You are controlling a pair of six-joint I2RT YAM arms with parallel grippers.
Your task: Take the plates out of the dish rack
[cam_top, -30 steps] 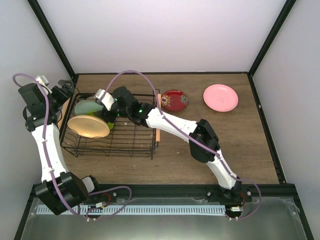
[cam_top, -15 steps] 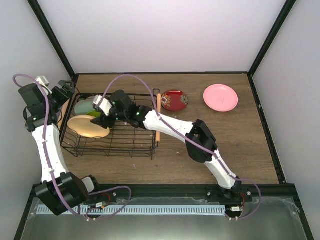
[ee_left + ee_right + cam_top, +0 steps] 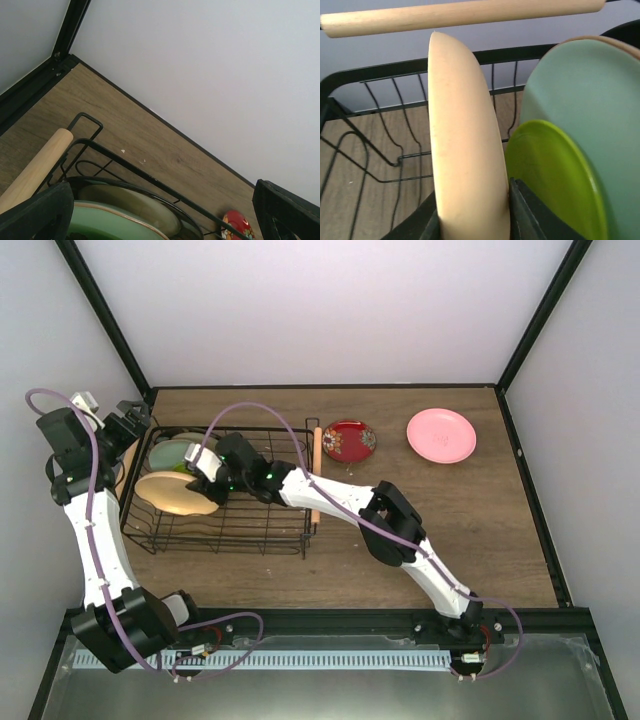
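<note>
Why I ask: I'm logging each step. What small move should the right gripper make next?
Probably pinch shut on the tan plate. The right gripper has a finger on each side of its edge, apparently touching, with the lime plate close beside it in the rack. Whether it grips firmly I cannot tell.

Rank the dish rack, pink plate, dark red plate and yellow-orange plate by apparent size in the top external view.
1. dish rack, clearly largest.
2. yellow-orange plate and pink plate: about alike. The yellow-orange one is tilted in the rack, so these two are left unranked.
3. dark red plate, smallest.
</note>
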